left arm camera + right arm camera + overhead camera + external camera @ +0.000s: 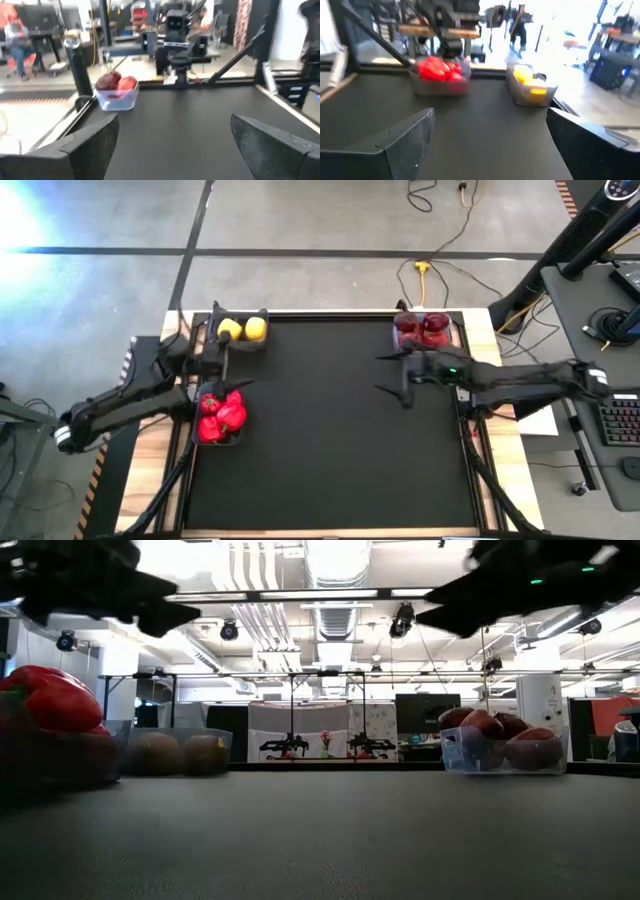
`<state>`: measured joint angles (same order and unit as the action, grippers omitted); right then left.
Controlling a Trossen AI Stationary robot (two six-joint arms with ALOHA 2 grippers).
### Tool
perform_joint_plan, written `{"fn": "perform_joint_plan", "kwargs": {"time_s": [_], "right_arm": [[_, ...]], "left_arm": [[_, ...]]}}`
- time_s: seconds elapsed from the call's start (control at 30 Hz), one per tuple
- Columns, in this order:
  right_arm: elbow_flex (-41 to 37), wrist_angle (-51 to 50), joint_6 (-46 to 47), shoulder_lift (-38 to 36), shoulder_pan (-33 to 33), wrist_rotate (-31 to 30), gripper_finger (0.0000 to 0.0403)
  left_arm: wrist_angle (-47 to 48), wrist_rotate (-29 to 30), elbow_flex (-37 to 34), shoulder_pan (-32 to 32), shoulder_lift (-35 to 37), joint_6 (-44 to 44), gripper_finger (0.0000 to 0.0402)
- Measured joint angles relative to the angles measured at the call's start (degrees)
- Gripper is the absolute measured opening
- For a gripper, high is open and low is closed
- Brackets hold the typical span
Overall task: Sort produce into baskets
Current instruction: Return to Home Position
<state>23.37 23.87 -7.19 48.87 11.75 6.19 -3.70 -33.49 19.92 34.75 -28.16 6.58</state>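
Red bell peppers (221,416) fill a dark bin (204,438) at the table's left edge. Yellow peppers (243,329) sit in a dark bin (262,345) at the far left corner. Dark maroon fruits (421,328) sit in a clear bluish bin (452,338) at the far right. My left gripper (238,367) is open and empty, held above the mat between the two left bins. My right gripper (388,373) is open and empty, held above the mat just near of the bluish bin.
The black mat (330,440) lies bare across its middle and near half. Wooden table edges (150,470) flank it. The red-pepper bin (440,75) and the yellow-pepper bin (531,87) show in the right wrist view. The bluish bin (117,92) shows in the left wrist view.
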Motion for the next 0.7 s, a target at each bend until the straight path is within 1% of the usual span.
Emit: {"fn": "perform_joint_plan", "kwargs": {"time_s": [0.07, 0.17, 0.23, 0.33, 0.4, 0.47, 0.5, 0.57, 0.63, 0.7], "right_arm": [[-3.5, -1.5, 1.4, -7.5, -0.7, -0.1, 0.0376], [-7.3, -1.8, 3.3, -18.4, -1.2, -0.1, 0.0369], [-8.9, -4.8, 4.8, -25.4, -1.7, -0.2, 0.0355], [-10.5, -13.4, 7.1, -35.3, -2.7, -0.1, 0.0316], [-11.2, -18.6, 9.4, -41.3, -3.3, -0.2, 0.028], [-11.8, -24.3, 11.7, -47.3, -4.1, -0.1, 0.0239], [-12.1, -26.5, 13.1, -48.9, -4.6, -0.1, 0.0217], [-12.8, -29.7, 15.6, -48.8, -6.0, 0.6, 0.0175], [-13.6, -28.5, 15.6, -46.7, -7.8, 0.9, 0.0137], [-15.1, -26.9, 14.5, -45.8, -9.4, -0.7, 0.0104]], "left_arm": [[-0.1, 0.3, -3.5, -1.1, 6.2, -1.2, 0.0364], [0.2, 3.6, -8.6, -3.2, 15.4, -1.9, 0.0364], [0.7, 5.8, -11.7, -5.0, 20.8, -2.1, 0.0364], [1.8, 7.0, -15.4, -7.9, 27.4, -1.9, 0.0364], [2.3, 8.0, -16.4, -9.6, 28.0, -0.9, 0.0364], [3.6, 10.6, -16.9, -11.1, 27.6, 0.4, 0.0364], [3.6, 11.6, -16.9, -11.9, 27.2, 0.9, 0.0364], [3.3, 13.0, -17.5, -13.7, 27.4, 1.8, 0.0364], [1.4, 13.4, -18.2, -15.7, 27.6, 1.9, 0.0364], [-0.1, 13.5, -19.2, -17.9, 28.2, 1.9, 0.0364]]}}
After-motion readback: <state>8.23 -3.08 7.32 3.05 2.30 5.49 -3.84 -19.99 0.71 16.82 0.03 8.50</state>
